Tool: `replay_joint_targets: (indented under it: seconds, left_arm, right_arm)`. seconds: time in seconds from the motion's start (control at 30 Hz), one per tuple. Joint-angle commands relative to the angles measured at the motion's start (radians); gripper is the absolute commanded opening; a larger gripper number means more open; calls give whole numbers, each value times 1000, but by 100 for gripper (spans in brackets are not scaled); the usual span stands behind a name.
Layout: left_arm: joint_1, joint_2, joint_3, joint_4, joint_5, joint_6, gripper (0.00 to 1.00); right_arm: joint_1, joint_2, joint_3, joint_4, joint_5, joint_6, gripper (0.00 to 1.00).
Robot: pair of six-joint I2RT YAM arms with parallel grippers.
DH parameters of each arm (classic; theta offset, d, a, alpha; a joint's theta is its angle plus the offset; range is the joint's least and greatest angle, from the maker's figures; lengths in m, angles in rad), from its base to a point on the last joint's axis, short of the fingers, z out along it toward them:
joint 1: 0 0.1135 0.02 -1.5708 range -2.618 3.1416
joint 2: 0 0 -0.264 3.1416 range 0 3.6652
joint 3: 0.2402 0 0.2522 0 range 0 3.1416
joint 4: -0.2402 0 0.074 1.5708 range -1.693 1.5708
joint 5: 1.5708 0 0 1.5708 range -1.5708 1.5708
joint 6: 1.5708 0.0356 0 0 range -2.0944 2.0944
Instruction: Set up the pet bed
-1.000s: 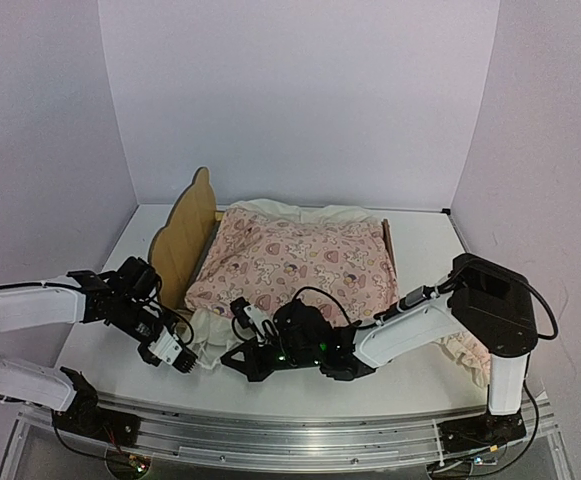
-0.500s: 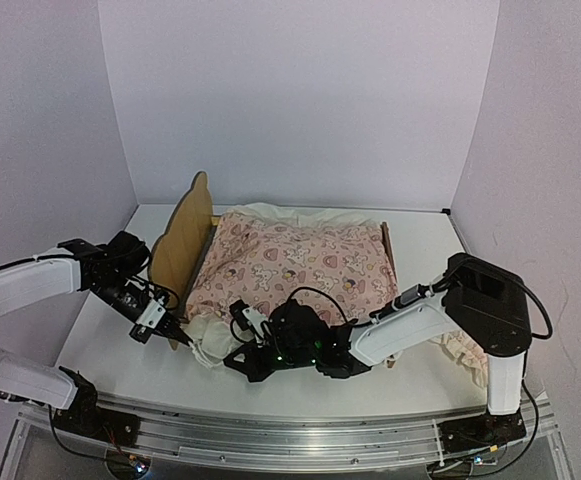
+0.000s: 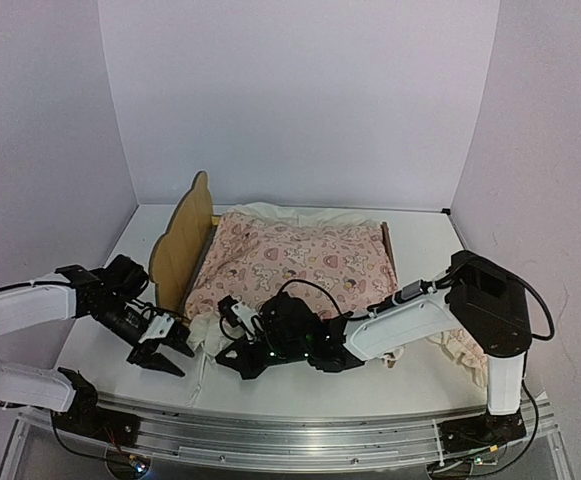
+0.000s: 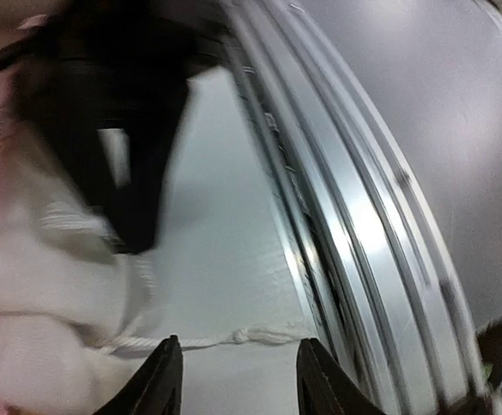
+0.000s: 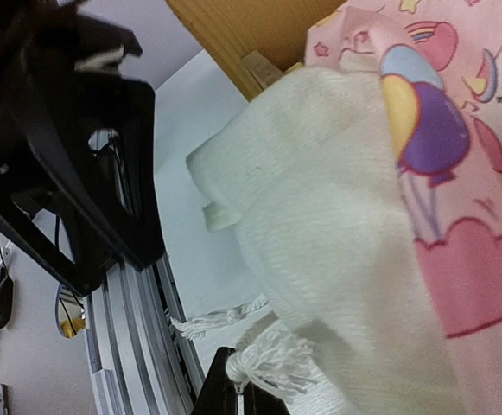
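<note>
The pet bed [image 3: 182,243] stands mid-table, its pale-wood headboard on the left; the wood also shows in the right wrist view [image 5: 259,35]. A pink unicorn-print quilt [image 3: 300,262] [image 5: 458,216] covers it, over a cream blanket [image 3: 202,328] [image 5: 320,216] that spills off the front-left corner. My right gripper [image 3: 225,355] [image 5: 238,393] is shut on a tassel [image 5: 276,363] of that blanket. Just left of the corner my left gripper [image 3: 170,352] [image 4: 238,363] is open above the table. A white tassel cord [image 4: 233,337] lies on the table between its tips, not pinched.
A ruffled pink pillow [image 3: 465,355] lies at the right, behind the right arm. The metal rail [image 3: 270,425] [image 4: 346,199] runs along the table's near edge, close to both grippers. The two grippers sit a short gap apart.
My left gripper has opened and pulled back from the bed's front-left corner toward the near edge. My right gripper has shifted slightly left, still shut on the tassel.
</note>
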Motion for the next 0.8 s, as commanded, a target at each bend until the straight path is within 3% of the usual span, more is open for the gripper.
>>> replay_joint_targets:
  seconds: [0.0, 0.07, 0.13, 0.3, 0.37, 0.53, 0.77]
  left_arm:
    - [-7, -186, 40, 359, 66, -888, 35]
    - [-9, -290, -22, 519, -43, -1142, 20]
    - [-11, -327, -36, 556, -67, -1265, 20]
    - [-11, -271, -17, 463, -329, -1584, 22]
    - [-11, -247, -44, 447, -327, -1687, 22]
    - [-13, -218, -106, 423, -385, -1797, 22]
    - [-16, -248, -183, 484, -370, -1836, 14]
  right_arm:
    - [17, 21, 54, -21, 3, -42, 0]
    - [19, 26, 65, -21, 3, -41, 0]
    - [19, 30, 78, -22, -3, -43, 0]
    - [19, 38, 102, -21, 0, -47, 0]
    - [19, 49, 123, -21, 10, -50, 0]
    - [19, 72, 145, -24, 75, -35, 0]
    - [18, 82, 146, -25, 148, -67, 0]
